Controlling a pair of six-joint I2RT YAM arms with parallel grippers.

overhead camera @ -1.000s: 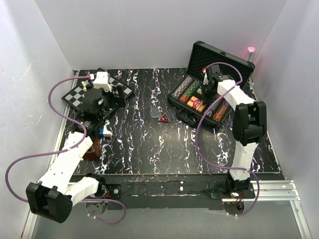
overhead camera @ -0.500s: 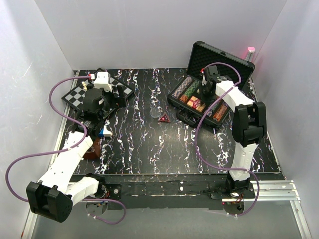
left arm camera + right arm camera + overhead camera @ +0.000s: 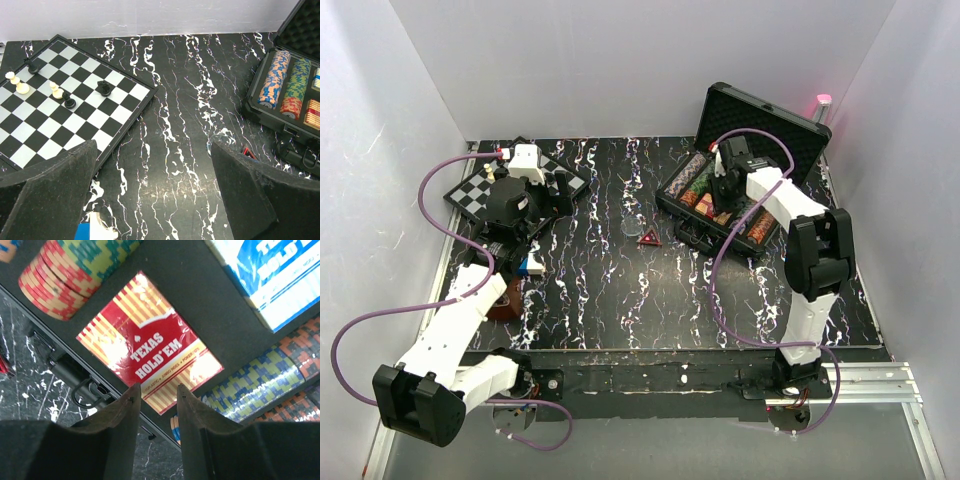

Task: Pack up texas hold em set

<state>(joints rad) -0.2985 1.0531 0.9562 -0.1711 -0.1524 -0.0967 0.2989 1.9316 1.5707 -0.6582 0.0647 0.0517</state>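
The black briefcase [image 3: 760, 118] stands open at the back right, its lid upright. Rows of multicoloured chips [image 3: 75, 270] lie in its foam tray. A red "Texas Hold'em" card box [image 3: 150, 362] lies flat in the foam, with a blue card box [image 3: 272, 280] beside it. My right gripper [image 3: 157, 390] hovers just above the near end of the red box, jaws a little apart with nothing between them; it also shows in the top view [image 3: 725, 185]. My left gripper [image 3: 152, 145] is wide open and empty above the bare table, far from the case [image 3: 280, 117].
A chessboard [image 3: 65, 100] with a few pieces lies at the back left. A small blue-white block [image 3: 92, 230] sits under the left fingers. A small red triangle [image 3: 649, 238] lies mid-table. White walls close in three sides.
My right gripper has moved left and toward the case's front edge, over the red card box. The left arm has not moved.
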